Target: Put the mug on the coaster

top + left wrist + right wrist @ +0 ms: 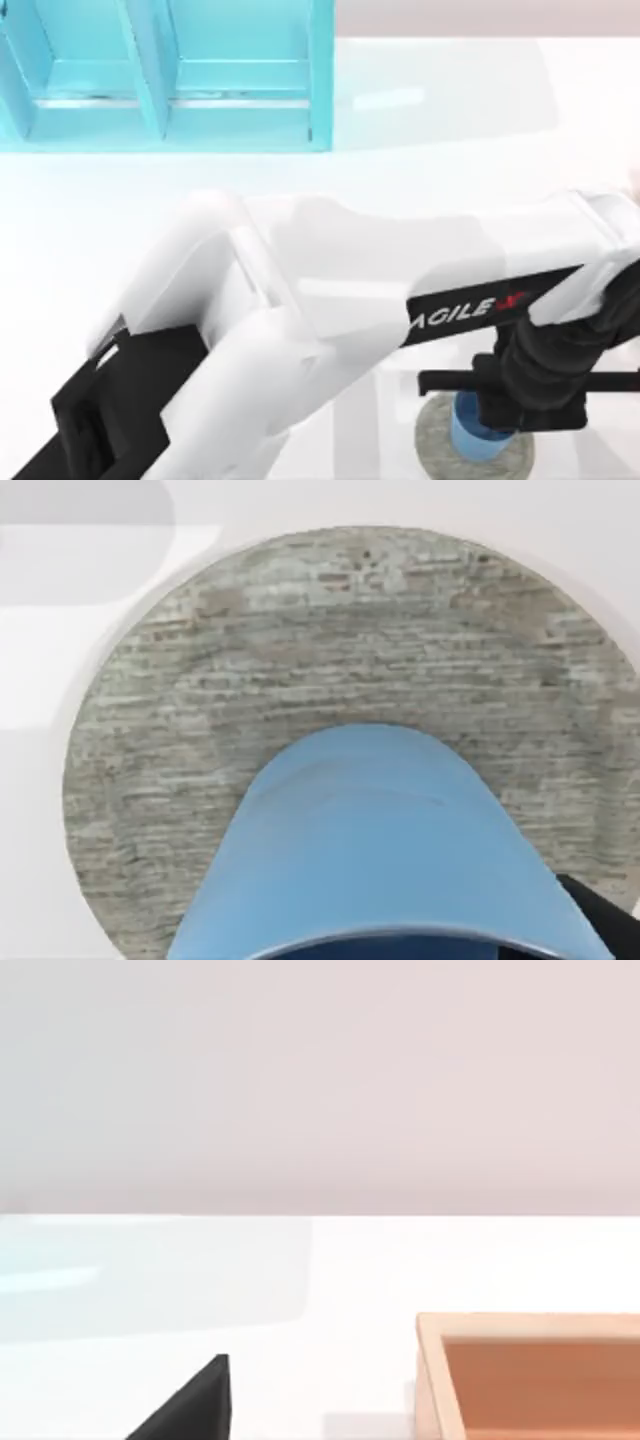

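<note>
The blue mug (pixel 466 436) stands upright over the middle of the grey stone-textured coaster (pixel 434 452) at the table's front right. My left arm reaches across from the front left, and its black gripper (pixel 492 412) is shut on the mug from above. In the left wrist view the mug's light blue wall (pixel 372 850) is close up, the coaster (pixel 300 650) spreads out behind it, and a black fingertip (pixel 603 922) shows at its side. Whether the mug's base touches the coaster is hidden. A black part of my right gripper (pixel 192 1406) shows over the table.
A turquoise shelf unit (pixel 170 75) stands at the back left of the white table (pixel 450 120). A shallow wooden box (pixel 535 1375) lies on the table in the right wrist view. The left arm's white links cover much of the table's middle.
</note>
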`<state>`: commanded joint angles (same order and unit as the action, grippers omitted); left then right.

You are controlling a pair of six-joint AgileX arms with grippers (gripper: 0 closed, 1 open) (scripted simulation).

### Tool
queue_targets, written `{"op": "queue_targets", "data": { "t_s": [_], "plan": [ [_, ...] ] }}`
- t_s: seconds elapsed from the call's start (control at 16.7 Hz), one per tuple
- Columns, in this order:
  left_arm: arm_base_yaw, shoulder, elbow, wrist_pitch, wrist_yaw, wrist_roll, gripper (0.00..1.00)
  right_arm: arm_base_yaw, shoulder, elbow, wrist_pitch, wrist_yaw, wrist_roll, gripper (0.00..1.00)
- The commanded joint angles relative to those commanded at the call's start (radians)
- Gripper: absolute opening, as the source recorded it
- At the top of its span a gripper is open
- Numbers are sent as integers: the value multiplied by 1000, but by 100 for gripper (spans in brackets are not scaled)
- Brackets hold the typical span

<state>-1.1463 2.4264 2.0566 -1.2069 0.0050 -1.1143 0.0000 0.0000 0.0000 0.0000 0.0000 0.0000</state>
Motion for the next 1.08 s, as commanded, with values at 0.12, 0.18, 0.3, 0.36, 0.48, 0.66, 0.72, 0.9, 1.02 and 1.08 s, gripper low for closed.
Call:
{"op": "queue_targets", "data": {
  "t_s": [0.12,0.18,0.3,0.36,0.48,0.66,0.72,0.9,1.02,1.08],
  "plan": [
    [0,0,0,0,0,0,23,0,0,0,0,0,0,100],
    [0,0,0,0,0,0,30,0,0,0,0,0,0,100],
    [0,0,0,0,0,0,45,0,0,0,0,0,0,100],
    [0,0,0,0,0,0,53,0,0,0,0,0,0,100],
    [0,0,0,0,0,0,68,0,0,0,0,0,0,100],
    [0,0,0,0,0,0,90,0,0,0,0,0,0,100],
    [0,0,0,0,0,0,98,0,0,0,0,0,0,100],
    [0,0,0,0,0,0,100,0,0,0,0,0,0,100],
    [0,0,0,0,0,0,100,0,0,0,0,0,0,100],
    [0,0,0,0,0,0,100,0,0,0,0,0,0,100]
  ]
}}
